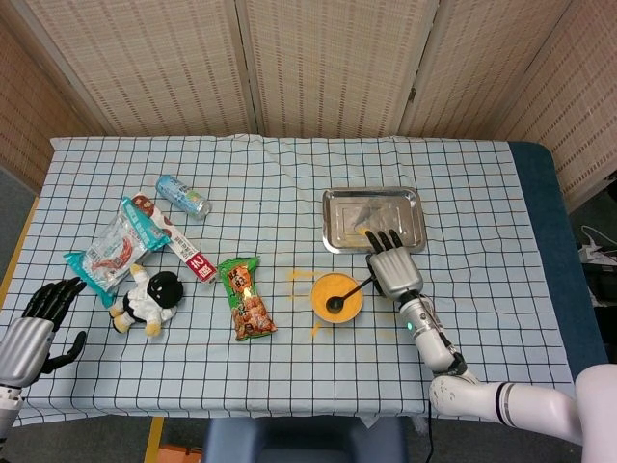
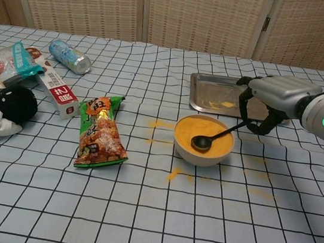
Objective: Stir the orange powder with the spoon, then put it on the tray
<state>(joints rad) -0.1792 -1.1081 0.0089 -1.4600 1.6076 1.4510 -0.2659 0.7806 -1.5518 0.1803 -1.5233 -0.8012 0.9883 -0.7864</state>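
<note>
Right hand pinches the black spoon by its handle tip, just right of the bowl.
Tray sits just behind the bowl; the spoon's scoop rests in the orange powder. Left hand, far left of the bowl, has its fingers spread, holding nothing.

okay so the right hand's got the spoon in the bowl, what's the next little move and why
Probably sweep the spoon around through the orange powder. The right hand pinches the handle's end, and the spoon's scoop lies in the bowl, so stirring can go on. The tray behind comes afterwards.
</note>
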